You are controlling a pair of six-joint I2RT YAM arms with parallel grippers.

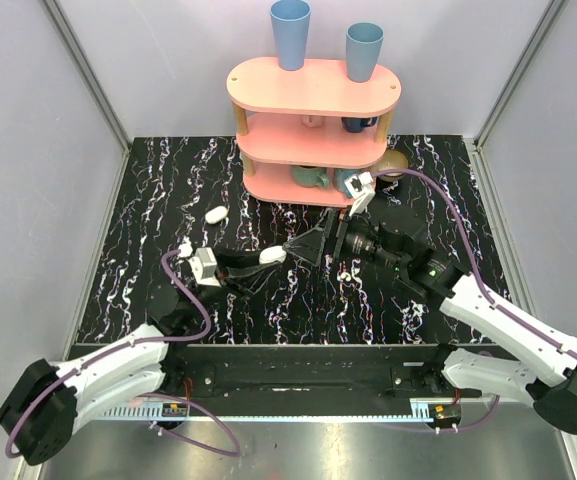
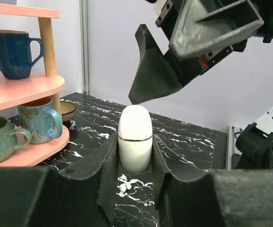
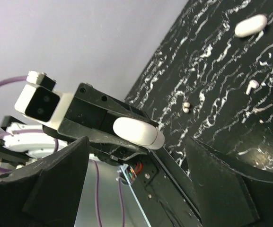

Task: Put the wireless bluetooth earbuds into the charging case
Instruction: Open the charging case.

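Note:
My left gripper (image 1: 258, 262) is shut on the charging case (image 1: 271, 256), a white glossy oval with a thin gold seam. The case is closed and its two ends stick out past the fingers (image 2: 135, 137). My right gripper (image 1: 303, 248) is open and empty. It faces the case from the right, a short way off, and one of its dark fingers (image 2: 155, 71) hangs just above the case. The right wrist view shows the case (image 3: 138, 132) between the left fingers. Two tiny white earbud pieces (image 2: 123, 187) lie on the table under the case. A stemmed earbud (image 3: 252, 86) lies farther off.
A second white oval (image 1: 216, 214) lies on the black marbled table (image 1: 148, 230), to the left behind the grippers; it also shows in the right wrist view (image 3: 250, 25). A pink three-tier shelf (image 1: 313, 90) with blue cups and mugs stands at the back.

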